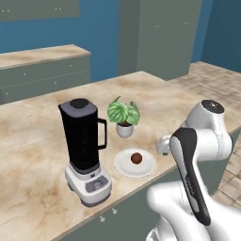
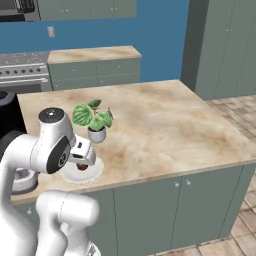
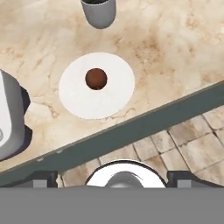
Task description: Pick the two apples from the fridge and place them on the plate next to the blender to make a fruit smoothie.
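Note:
One small reddish-brown apple (image 1: pixel 136 158) (image 3: pixel 96 78) lies near the middle of the white plate (image 1: pixel 147 165) (image 3: pixel 78 100). The plate sits on the counter just right of the black-jug blender (image 1: pixel 84 141), near the front edge. My gripper (image 3: pixel 112 178) (image 2: pixel 83 158) hangs above the counter's front edge beside the plate, looking down on it. Its fingertips (image 3: pixel 44 178) stand wide apart with nothing between them, so it is open. The fridge is out of view.
A small potted plant (image 1: pixel 123 115) (image 2: pixel 94 120) stands just behind the plate. The beige counter (image 1: pixel 42 141) stretches left and back. Grey-green cupboards (image 2: pixel 150 210) run below its edge, over a tiled floor (image 3: pixel 192 140). A stove (image 2: pixel 25 72) stands at the far back.

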